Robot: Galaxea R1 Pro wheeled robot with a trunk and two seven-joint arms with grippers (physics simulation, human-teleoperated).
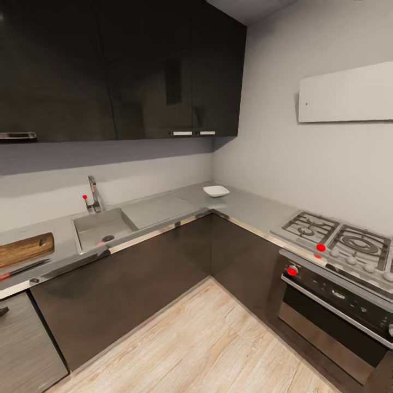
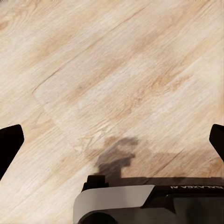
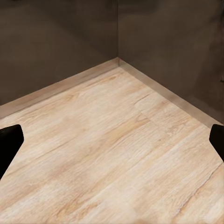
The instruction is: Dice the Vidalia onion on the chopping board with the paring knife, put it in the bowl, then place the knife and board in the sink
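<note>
The sink is set in the grey countertop at the left, with its chrome tap behind it. A small reddish thing by the drain is too small to name. Left of the sink lies the brown chopping board, and the paring knife lies in front of it. The white bowl sits in the counter's far corner. My left gripper is open over wooden floor. My right gripper is open too, above floor near the cabinets.
Dark cabinet fronts run under the L-shaped counter, and dark wall cupboards hang above. A gas hob and oven stand at the right. Light wood floor lies between me and the counter. Part of my base is in the left wrist view.
</note>
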